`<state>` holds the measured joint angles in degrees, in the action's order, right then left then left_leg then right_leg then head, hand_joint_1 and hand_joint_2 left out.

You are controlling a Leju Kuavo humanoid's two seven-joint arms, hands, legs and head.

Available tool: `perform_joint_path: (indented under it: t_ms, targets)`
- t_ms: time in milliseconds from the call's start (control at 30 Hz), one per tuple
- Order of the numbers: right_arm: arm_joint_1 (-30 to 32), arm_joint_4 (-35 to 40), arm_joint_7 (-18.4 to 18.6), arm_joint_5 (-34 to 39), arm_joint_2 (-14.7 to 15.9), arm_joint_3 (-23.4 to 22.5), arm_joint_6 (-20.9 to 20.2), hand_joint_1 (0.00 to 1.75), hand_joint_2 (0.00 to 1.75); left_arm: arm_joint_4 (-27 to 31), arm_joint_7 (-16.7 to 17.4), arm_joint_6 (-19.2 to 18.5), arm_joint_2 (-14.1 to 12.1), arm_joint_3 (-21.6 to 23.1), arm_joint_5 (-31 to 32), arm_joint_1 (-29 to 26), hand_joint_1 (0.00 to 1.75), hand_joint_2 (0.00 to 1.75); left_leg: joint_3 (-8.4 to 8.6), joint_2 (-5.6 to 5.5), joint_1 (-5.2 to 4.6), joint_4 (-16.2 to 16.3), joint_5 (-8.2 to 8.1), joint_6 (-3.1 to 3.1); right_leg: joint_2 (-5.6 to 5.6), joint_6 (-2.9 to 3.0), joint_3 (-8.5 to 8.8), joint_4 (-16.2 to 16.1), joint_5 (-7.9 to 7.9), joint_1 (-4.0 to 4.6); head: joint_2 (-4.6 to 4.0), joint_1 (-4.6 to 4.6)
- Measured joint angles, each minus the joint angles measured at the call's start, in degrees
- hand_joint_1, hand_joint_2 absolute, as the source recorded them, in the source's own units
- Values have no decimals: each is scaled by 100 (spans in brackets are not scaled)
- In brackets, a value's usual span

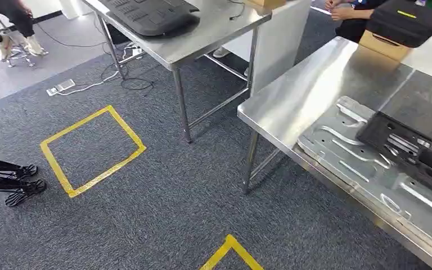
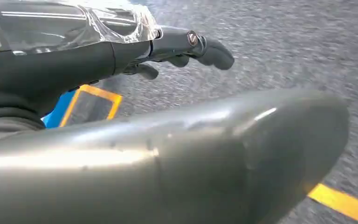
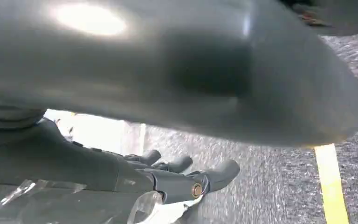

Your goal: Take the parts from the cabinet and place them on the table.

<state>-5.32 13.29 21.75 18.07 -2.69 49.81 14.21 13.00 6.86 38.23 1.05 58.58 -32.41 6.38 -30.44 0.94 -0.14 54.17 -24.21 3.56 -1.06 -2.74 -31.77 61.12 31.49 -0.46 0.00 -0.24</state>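
Metal parts [image 1: 365,169] lie on table [image 1: 292,107]; left robot hand [image 2: 186,49] seemingly empty.

The left robot hand [image 2: 186,49] has dark grey fingers [image 2: 216,53] with rounded tips and a brass-coloured screw [image 2: 192,38] at one knuckle; crinkled clear plastic film [image 2: 98,18] wraps its wrist. The right robot hand [image 3: 186,179] matches, with its own brass screw [image 3: 196,190].
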Motion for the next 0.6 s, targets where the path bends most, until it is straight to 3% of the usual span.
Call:
perform_joint_path:
  t_ms: [67, 100, 133, 200, 233, 267, 300, 400, 433, 467, 500, 567, 600]
  targets:
    - [31, -2, 0, 15, 11, 13, 7, 0, 0, 0, 0, 2, 9, 0, 15, 26, 0, 0, -21, -151, 10, 2, 7, 9, 72, -22, -458, 979, 440, -17, 0, 13]
    - [33, -2, 2, 51, 11, 15, 22, 0, 0, 0, 2, 7, 15, 0, 18, 22, 0, 0, -20, -229, 19, 4, 8, 7, 72, -38, -619, 1296, 496, -22, 0, 11]
    - [35, -2, 4, 66, 13, 15, 37, 0, 0, 0, 30, 13, 22, 0, 24, 18, 0, 0, -14, -301, 38, 7, 7, 2, 72, -57, -642, 1297, 409, -32, 0, 11]
    - [35, -2, 9, 81, 26, 15, 59, 0, 0, 0, 72, 20, 22, 0, 29, 28, 0, 0, 1, -476, 85, 28, -1, -42, 113, -115, -316, 552, -89, -90, 0, 11]
    - [34, -2, 9, 83, 33, 15, 59, 0, 0, 0, 83, 35, 22, 0, 24, 35, 0, 0, 5, -560, 111, 51, -16, -84, 213, -150, -65, 7, -354, -142, 0, 11]
    - [46, -2, 9, 81, 35, 20, 59, 0, 0, 0, 83, 57, 17, 0, 7, 37, 0, 0, -21, -621, 109, 80, -38, -140, 509, -200, 113, -417, -447, -220, 0, 15]
    - [49, -2, 9, 72, 33, 28, 61, 0, 0, 0, 87, 72, 15, 0, -20, 52, 0, 0, -76, -704, 83, 167, -79, -201, 575, -147, 135, -478, -393, -201, 0, 20]
    - [3, -2, 20, -15, 37, 83, 101, 0, 0, 0, 83, 87, 9, 0, -79, -4, 0, 0, -107, -843, 132, 88, -22, -290, 397, 1, 123, -461, -400, -138, 0, 13]
    - [-4, -2, 26, -43, 37, 100, 105, 0, 0, 0, 83, 90, 2, 0, -87, -29, 0, 0, -116, -833, 158, 114, -35, -300, 311, 54, 126, -480, -423, -161, 0, 13]
    - [-3, -2, 20, -63, 42, 107, 120, 0, 0, 0, 81, 90, 4, 0, -103, -49, 0, 0, -168, -509, 128, 254, -119, -309, 264, 82, 137, -482, -421, -151, 0, 9]
    - [10, -2, 7, -68, 42, 109, 120, 0, 0, 0, 79, 87, 4, 0, -116, -40, 0, 0, -352, -294, 113, 641, -330, -327, 190, 122, 139, -482, -413, -129, 0, -4]
    - [24, -2, 2, -74, 39, 118, 68, 0, 0, 0, 98, 83, 4, 0, -124, -21, 0, 0, -863, -190, 117, 1649, -766, -339, 42, 154, 136, -480, -392, -91, 0, -2]
    - [29, -2, 2, -72, 44, 122, 55, 0, 0, 0, 109, 79, 4, 0, -133, -36, 0, 0, -1046, -187, 112, 2016, -873, -333, -54, 178, 140, -480, -376, -82, 0, -11]
